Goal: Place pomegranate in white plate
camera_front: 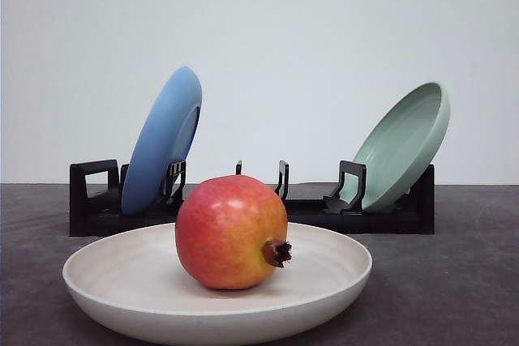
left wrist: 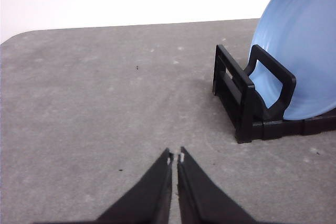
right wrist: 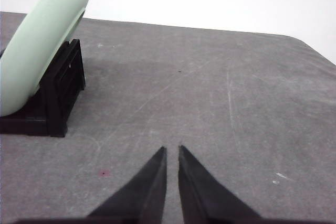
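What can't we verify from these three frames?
- White plate: part of it is hidden behind the pomegranate in the front view.
- Black rack: its middle is hidden behind the pomegranate in the front view.
- Blue plate: cropped by the left wrist frame's edge.
- Green plate: cropped by the right wrist frame's edge.
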You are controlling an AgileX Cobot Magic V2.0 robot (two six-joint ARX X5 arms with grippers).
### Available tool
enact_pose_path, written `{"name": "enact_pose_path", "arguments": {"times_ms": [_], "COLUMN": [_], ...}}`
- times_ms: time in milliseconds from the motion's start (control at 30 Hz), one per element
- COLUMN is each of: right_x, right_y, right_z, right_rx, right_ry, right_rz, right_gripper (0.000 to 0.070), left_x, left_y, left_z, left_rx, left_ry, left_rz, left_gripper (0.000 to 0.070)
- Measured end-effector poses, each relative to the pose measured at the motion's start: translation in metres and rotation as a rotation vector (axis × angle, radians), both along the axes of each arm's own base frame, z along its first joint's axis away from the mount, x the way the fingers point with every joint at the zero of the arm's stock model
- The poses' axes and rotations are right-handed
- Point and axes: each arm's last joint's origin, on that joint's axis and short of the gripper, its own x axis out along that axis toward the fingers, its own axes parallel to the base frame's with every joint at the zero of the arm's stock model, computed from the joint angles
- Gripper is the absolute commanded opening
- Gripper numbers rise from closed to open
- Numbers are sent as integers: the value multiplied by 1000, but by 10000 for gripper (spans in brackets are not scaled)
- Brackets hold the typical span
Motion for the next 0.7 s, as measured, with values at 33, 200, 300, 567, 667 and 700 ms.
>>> {"name": "enact_pose_path", "arguments": {"times_ms": [33, 200, 300, 567, 667, 700], "right_x": [0, 0, 0, 0, 0, 0], "right_y": [0, 0, 0, 0, 0, 0], "right_z": [0, 0, 0, 0, 0, 0], "right_rx": [0, 0, 0, 0, 0, 0], "right_ry": [0, 0, 0, 0, 0, 0], "right_rz": [0, 0, 0, 0, 0, 0], "right_gripper": [37, 37, 37, 38, 37, 37], "left_x": [0, 0, 0, 0, 0, 0], "left_y": [0, 0, 0, 0, 0, 0], "left_z": [0, 0, 0, 0, 0, 0], "left_rx": [0, 0, 0, 0, 0, 0], "left_ry": [0, 0, 0, 0, 0, 0], "left_rz": [0, 0, 0, 0, 0, 0], "left_gripper": [0, 0, 0, 0, 0, 0]}}
